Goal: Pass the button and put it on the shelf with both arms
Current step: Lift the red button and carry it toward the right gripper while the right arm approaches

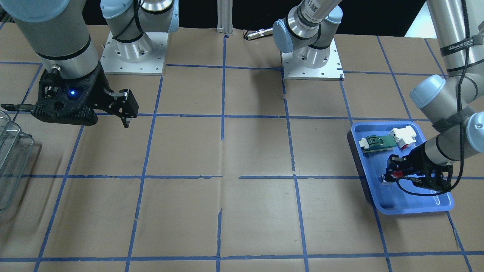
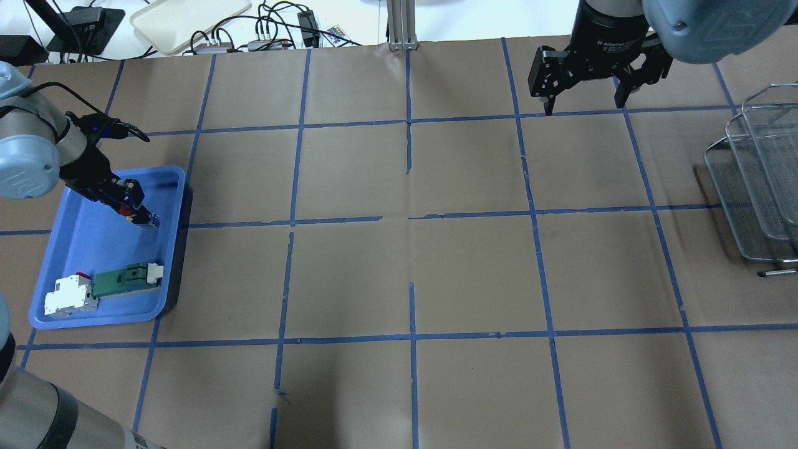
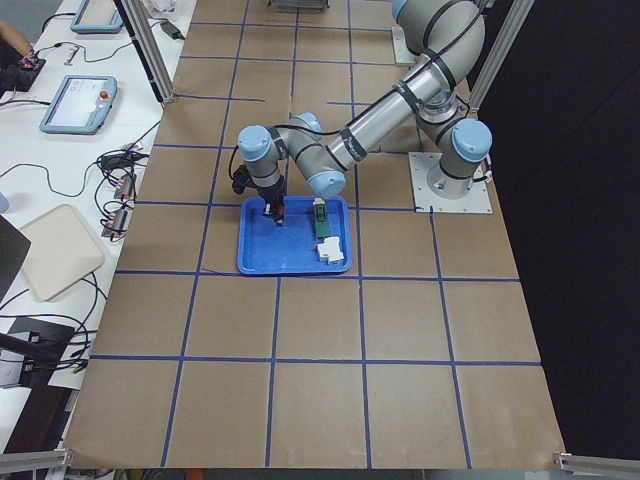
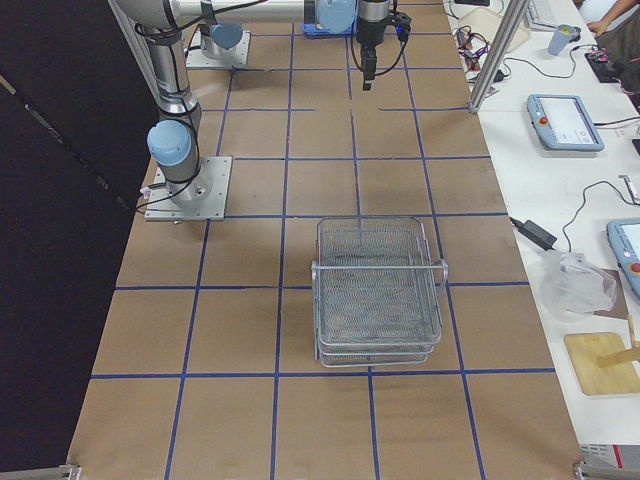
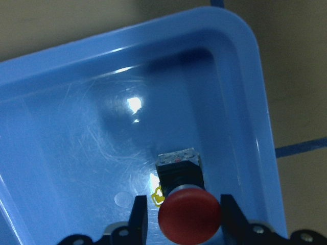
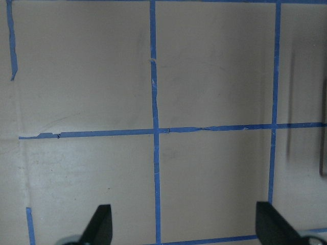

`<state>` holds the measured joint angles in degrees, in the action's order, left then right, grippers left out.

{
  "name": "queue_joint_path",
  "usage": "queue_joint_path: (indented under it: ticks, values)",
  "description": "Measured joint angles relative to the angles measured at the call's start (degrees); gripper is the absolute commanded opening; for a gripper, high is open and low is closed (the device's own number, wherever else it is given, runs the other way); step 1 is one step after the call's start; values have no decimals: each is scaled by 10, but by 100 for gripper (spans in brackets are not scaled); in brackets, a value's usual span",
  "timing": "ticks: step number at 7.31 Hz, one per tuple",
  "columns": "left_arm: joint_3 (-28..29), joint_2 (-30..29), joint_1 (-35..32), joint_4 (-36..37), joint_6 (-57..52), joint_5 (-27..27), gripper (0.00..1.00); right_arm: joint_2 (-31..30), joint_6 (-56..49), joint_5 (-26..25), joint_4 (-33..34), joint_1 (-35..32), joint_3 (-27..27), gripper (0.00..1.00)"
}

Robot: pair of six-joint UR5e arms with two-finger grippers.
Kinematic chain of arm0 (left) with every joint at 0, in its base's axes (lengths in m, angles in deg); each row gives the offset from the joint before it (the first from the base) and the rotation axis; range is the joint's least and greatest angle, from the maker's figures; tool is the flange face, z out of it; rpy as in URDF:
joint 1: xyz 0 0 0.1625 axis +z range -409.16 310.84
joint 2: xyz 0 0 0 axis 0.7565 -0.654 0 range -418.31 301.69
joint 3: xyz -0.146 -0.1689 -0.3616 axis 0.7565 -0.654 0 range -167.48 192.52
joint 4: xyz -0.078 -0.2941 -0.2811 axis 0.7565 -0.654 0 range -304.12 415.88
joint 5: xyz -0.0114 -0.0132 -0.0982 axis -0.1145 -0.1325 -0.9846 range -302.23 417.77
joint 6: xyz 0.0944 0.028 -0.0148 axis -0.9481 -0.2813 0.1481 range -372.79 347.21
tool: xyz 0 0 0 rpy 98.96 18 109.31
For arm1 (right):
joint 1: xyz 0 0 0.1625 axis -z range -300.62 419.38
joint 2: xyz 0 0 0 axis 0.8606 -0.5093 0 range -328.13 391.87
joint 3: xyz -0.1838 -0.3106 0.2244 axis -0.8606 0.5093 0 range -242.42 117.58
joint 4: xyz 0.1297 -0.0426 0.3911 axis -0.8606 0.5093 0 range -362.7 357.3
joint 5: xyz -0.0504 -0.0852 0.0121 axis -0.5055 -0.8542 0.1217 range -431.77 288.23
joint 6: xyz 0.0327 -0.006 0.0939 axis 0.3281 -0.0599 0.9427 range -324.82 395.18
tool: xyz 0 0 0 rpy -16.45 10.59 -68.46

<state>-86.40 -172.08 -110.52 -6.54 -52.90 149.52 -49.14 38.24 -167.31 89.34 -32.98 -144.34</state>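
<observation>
The button (image 5: 189, 214), with a red cap and black body, is between the fingertips of my left gripper (image 5: 183, 217) over the far right corner of the blue tray (image 5: 76, 127). The gripper is closing on it and tilted; the button's silvery base points down at the tray floor. It shows the same way in the overhead view: button (image 2: 131, 213), left gripper (image 2: 128, 209). My right gripper (image 2: 586, 100) hangs open and empty above the table's far right. The wire-mesh shelf (image 2: 754, 181) stands at the right edge.
In the blue tray (image 2: 93, 249) a green-and-white flat part (image 2: 124, 280) and a white-and-red block (image 2: 68, 294) lie near its front edge. Brown paper with blue tape lines covers the table between tray and shelf. Cables and a beige tray lie beyond the far edge.
</observation>
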Motion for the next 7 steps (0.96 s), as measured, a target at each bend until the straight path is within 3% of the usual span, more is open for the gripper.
queue_joint_path:
  ticks: [3, 5, 7]
  values:
    - [8, 26, -31, -8, 37, -20, 0, -3, -6, 11, 17, -1, -6, 100]
    - [6, 50, -107, -16, 169, -71, 0, -13, -4, 14, 31, 3, -21, 100]
    - [-4, 51, -192, -7, 341, -139, 0, -11, -7, 56, 37, 5, -30, 100]
